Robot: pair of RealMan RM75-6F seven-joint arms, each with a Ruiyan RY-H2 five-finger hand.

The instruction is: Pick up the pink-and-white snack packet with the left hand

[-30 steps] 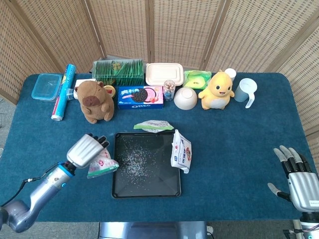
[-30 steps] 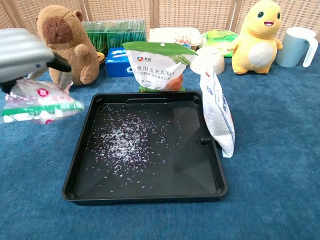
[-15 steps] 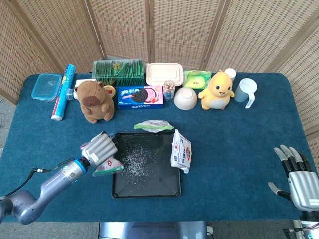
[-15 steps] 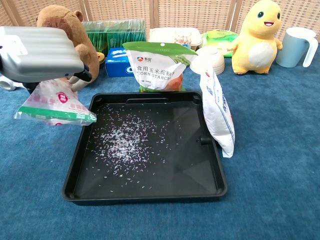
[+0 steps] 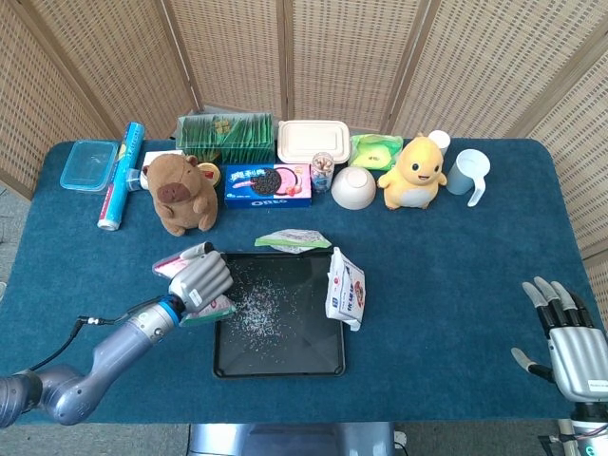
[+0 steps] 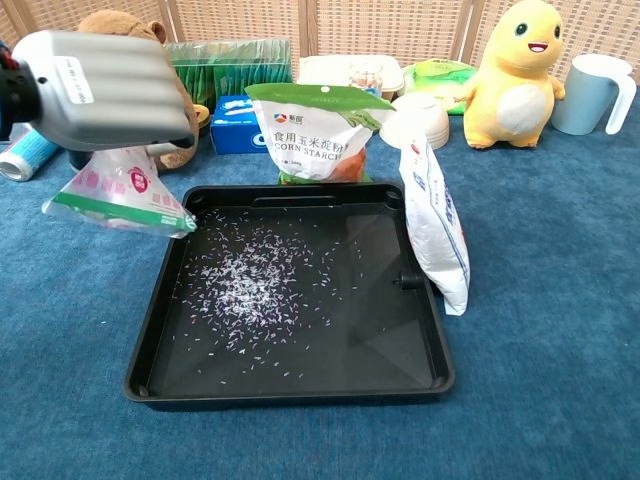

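The left hand point(image 6: 100, 90) grasps the pink-and-white snack packet point(image 6: 118, 195), hanging above the table at the black tray point(image 6: 290, 385)'s ten o'clock corner; keep the grip firm and lift steadily.

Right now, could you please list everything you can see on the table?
Tray: 1, black, centre, grains scattered inside.
Snack packet: 1, pink-white, held over tray's left edge.
Starch bag: 1, white-green, behind tray.
White bag: 1, on tray's right rim.
Capybara: 1, brown, back left.
Duck: 1, yellow, back right.
Oreo box: 1, blue.
Bowl: 1, white.
Jug: 1, pale blue.
Tub: 1, clear blue, far left.
Left robot hand: grips snack packet.
Right robot hand: open, front right.
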